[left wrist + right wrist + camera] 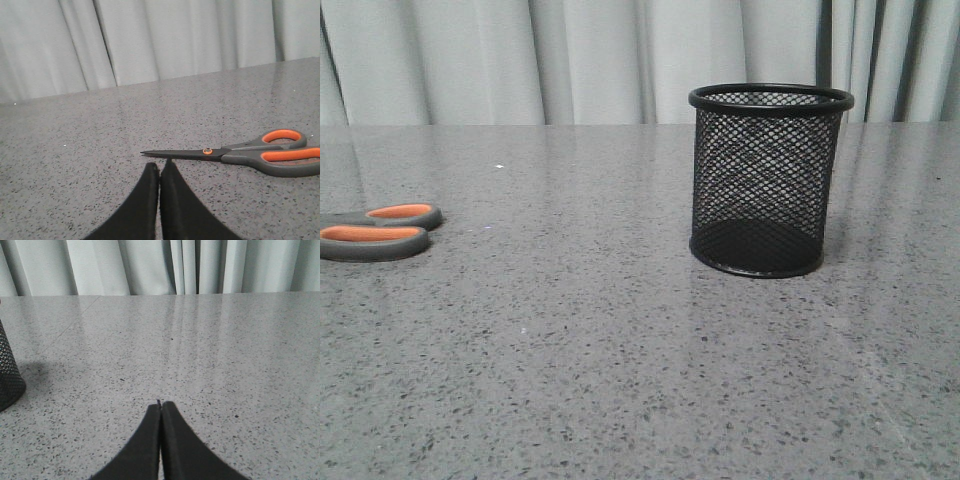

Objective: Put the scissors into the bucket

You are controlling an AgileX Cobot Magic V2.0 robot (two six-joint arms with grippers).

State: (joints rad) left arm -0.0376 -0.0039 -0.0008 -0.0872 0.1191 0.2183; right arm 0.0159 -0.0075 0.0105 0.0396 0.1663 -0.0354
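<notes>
The scissors (380,232) lie flat on the grey speckled table at the far left of the front view, only their grey-and-orange handle loops showing. In the left wrist view the scissors (240,153) lie closed, blades pointing across just beyond my left gripper (160,166), which is shut and empty, close to the blade. The bucket (768,180), a black wire-mesh cup, stands upright right of centre. An edge of the bucket (7,372) shows in the right wrist view. My right gripper (161,404) is shut and empty, apart from it.
The grey speckled table (620,340) spreads across all views. Pale curtains (570,60) hang behind its far edge. Neither arm shows in the front view.
</notes>
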